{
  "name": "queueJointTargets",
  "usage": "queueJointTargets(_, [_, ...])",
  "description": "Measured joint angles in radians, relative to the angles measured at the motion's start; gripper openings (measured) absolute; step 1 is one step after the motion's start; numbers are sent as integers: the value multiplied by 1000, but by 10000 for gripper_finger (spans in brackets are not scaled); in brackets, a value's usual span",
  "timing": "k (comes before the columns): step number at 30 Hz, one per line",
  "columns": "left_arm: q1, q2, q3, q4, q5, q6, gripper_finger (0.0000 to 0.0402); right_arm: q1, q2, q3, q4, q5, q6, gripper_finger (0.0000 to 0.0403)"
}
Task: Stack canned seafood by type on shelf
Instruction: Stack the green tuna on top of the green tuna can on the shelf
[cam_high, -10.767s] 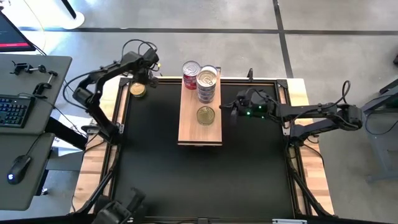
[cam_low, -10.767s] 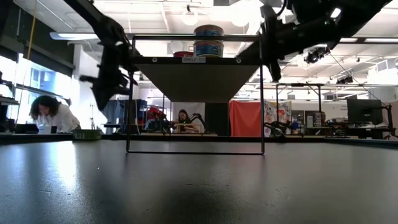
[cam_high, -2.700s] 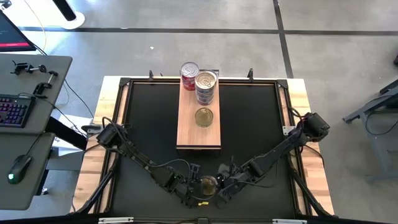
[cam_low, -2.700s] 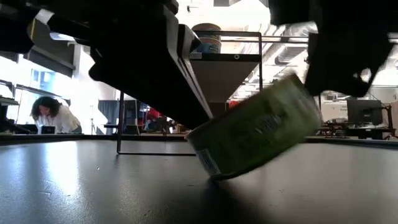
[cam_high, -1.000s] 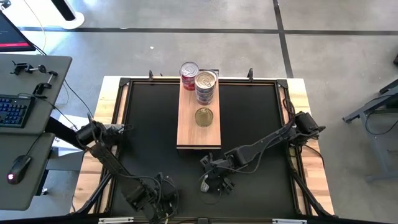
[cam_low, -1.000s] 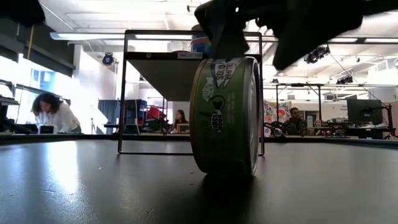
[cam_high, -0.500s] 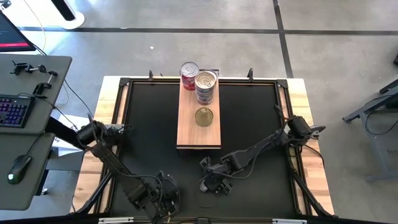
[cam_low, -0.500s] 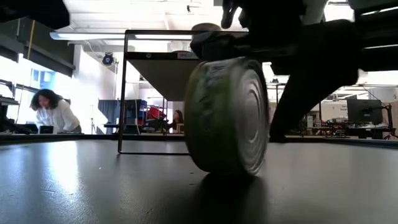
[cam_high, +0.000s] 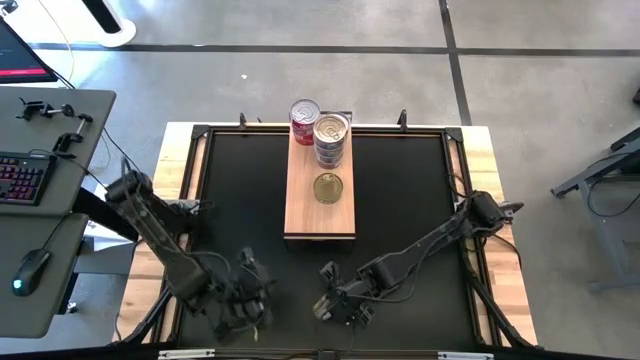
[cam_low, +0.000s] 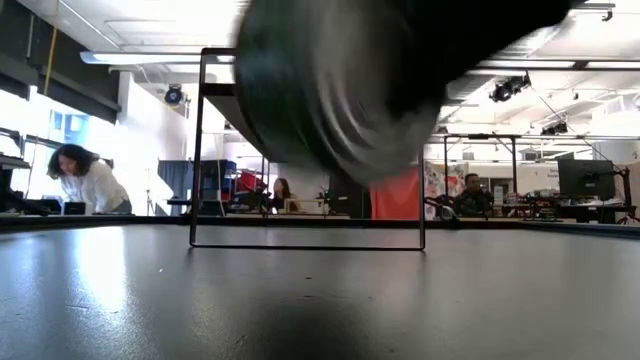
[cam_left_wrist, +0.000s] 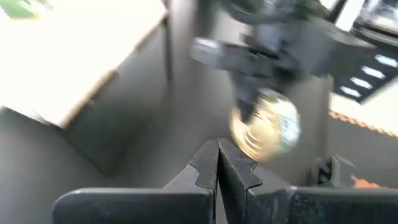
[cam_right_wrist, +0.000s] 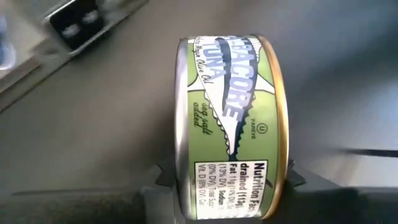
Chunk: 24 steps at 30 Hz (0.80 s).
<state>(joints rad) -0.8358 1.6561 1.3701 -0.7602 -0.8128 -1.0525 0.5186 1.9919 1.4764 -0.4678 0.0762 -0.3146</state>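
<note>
right gripper (cam_right_wrist: 227, 183) pinches the green-label tuna can (cam_right_wrist: 230, 124) on edge between its fingers (flat faces gripped for carrying), the shelf (cam_high: 320, 190) well beyond it, left gripper (cam_left_wrist: 217, 163) pressed together nearby.

Green-labelled tin (cam_right_wrist: 231, 127) with gold rim; light-wood shelf (cam_high: 320, 216); black mat (cam_high: 410, 200).

open-plan robotics lab: concrete floor (cam_high: 400, 90), computer desk (cam_high: 40, 150), seated people (cam_low: 85, 185).

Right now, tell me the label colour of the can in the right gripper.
Green, with white lettering, on the can; right wrist view shows it best.
</note>
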Motion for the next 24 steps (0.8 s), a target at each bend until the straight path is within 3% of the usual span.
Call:
queueJointTargets(5, [-2,-66,0,-115,-138,0,0,24,0,184,-177,181,-25,116])
queueJointTargets(12, [-16,-71,0,-167,-150,-121,0,47,-2,412,-489,463,28,116])
queueJointTargets(19, [-43,-57,0,-168,-201,-148,0,27,-89,440,-720,660,117,116])
queueJointTargets(24, [-42,-57,0,-195,-277,-148,0,-50,-160,441,-824,813,205,116])
